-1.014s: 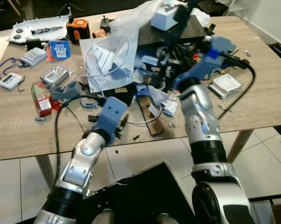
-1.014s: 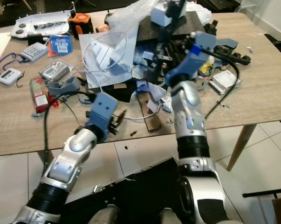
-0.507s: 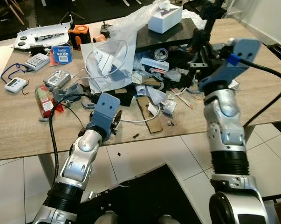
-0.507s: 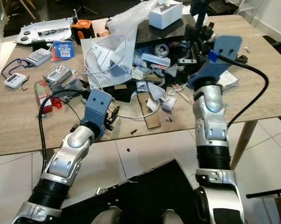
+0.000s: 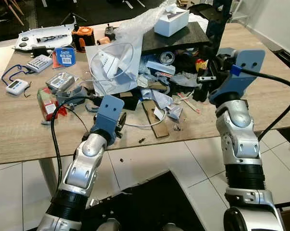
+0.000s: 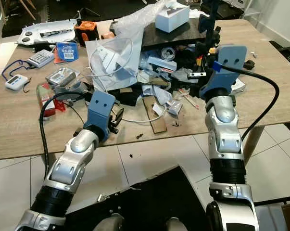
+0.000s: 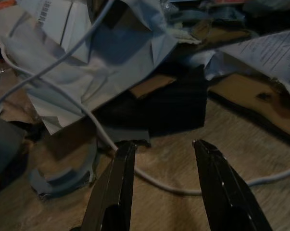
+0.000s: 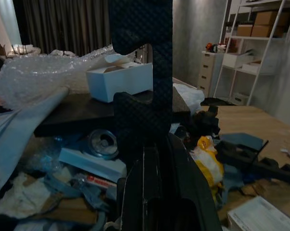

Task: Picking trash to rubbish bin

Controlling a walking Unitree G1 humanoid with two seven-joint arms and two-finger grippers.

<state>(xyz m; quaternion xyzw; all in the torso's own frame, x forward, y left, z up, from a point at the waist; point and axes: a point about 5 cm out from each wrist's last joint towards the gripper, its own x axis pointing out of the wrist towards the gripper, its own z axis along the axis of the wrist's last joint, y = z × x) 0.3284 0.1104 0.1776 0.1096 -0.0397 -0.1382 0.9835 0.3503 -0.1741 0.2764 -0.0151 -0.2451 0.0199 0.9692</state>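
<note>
Right gripper (image 8: 157,159) clenched on a black foam piece (image 8: 142,57), lifted above the trash pile (image 5: 159,86); pick apparently done. Next: carry to bin. Left gripper (image 7: 161,163) released, over white cable (image 7: 149,178).

Room: light wood counter on a white tiled floor.
The counter (image 5: 19,139) has a pale oak-grain top and a slanted wooden leg (image 6: 247,139). The floor (image 5: 5,192) is large white tiles with dark grout. Dark curtains (image 8: 58,24) hang behind; a white shelf unit (image 8: 260,53) holds brown boxes beside a grey wall (image 8: 195,29). Lighting is dim.
</note>
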